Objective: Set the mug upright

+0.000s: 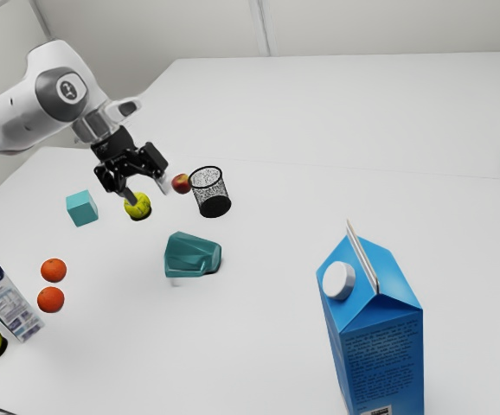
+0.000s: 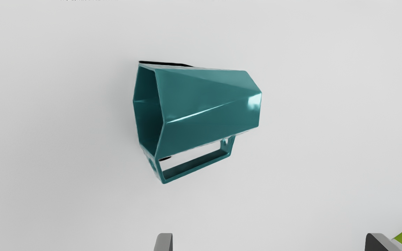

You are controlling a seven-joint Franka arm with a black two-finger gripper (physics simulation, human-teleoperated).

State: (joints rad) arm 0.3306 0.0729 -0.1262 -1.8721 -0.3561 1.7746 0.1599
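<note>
Teal and faceted, the mug lies on its side on the bench; the gripper hangs raised, fingers spread wide.

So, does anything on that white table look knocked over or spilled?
Yes: the glossy teal faceted mug lies on its side on the table, its mouth facing sideways rather than up. I see no spill beside it.

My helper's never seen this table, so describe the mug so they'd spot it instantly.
Start at the tall blue carton in the exterior view's right foreground. Look from it toward the exterior view's left, farther back, for a dark teal mug lying on its side. Unlike the paler cube, it has a wide open mouth and an angular handle.
</note>
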